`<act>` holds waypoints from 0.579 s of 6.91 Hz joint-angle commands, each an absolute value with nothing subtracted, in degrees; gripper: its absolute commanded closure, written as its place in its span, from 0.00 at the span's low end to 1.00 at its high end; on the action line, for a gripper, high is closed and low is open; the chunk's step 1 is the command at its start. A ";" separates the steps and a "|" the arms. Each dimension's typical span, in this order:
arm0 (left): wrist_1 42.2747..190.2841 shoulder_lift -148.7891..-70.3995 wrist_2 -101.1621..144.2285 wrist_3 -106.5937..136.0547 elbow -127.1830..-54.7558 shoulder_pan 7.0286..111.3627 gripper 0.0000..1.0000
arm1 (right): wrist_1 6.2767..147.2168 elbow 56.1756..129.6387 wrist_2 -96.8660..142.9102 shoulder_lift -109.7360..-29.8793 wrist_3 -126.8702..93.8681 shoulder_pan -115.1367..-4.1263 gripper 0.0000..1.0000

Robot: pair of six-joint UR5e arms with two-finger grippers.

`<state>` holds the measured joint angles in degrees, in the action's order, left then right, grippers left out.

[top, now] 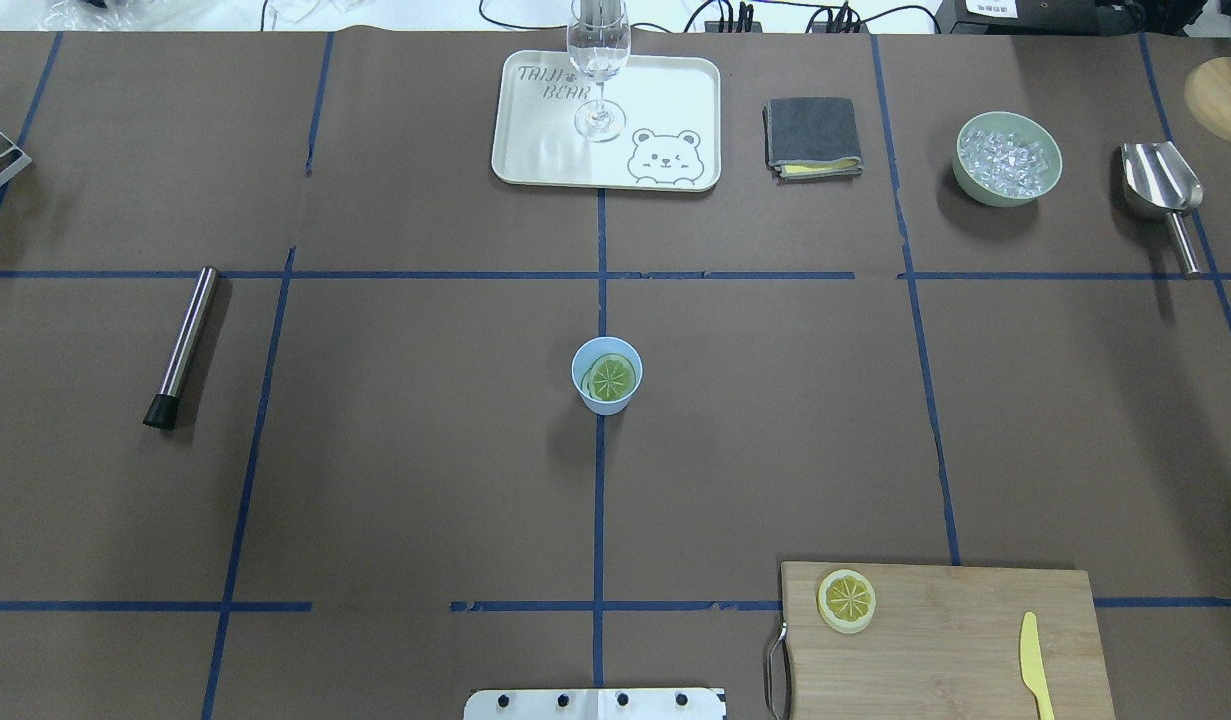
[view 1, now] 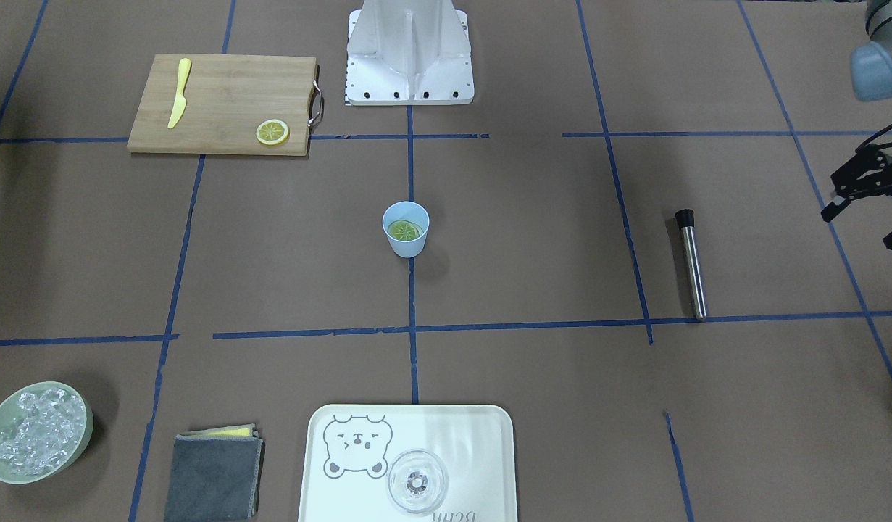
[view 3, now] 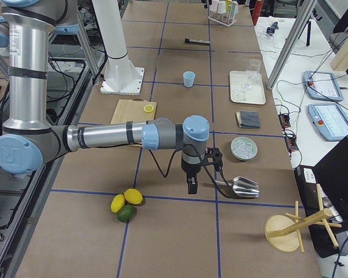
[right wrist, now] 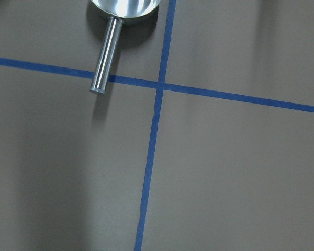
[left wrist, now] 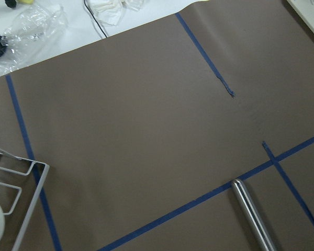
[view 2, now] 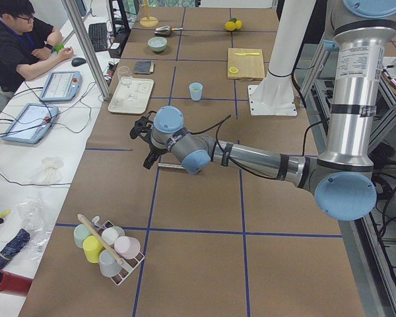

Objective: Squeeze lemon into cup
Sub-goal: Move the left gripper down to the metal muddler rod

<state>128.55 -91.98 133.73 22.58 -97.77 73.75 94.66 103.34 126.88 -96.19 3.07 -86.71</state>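
I see the lime (top: 612, 377) lying inside the cup (view 1: 408, 248) at mid-frame on the desk (view 1: 532, 239), my left hand (view 1: 857, 228) at the right edge seemingly spread apart though cropped, while my right hand (view 3: 191, 186) is apart.

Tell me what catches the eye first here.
The light-blue cup at the table's centre, with a lime slice lying in it. A lemon slice sits on the cutting board, as does a yellow knife. The left arm and right arm hang over the table's ends, away from the cup.
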 commanded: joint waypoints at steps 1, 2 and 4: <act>130.08 -91.93 123.42 32.72 -96.60 65.35 0.03 | 94.66 103.01 127.62 -97.20 3.78 -87.19 0.00; 129.99 -92.72 122.35 38.61 -95.63 61.56 0.11 | 94.66 103.01 127.53 -97.38 3.78 -87.19 0.00; 130.17 -95.34 118.30 42.60 -91.26 58.45 0.49 | 94.66 102.48 127.53 -97.38 3.78 -87.19 0.00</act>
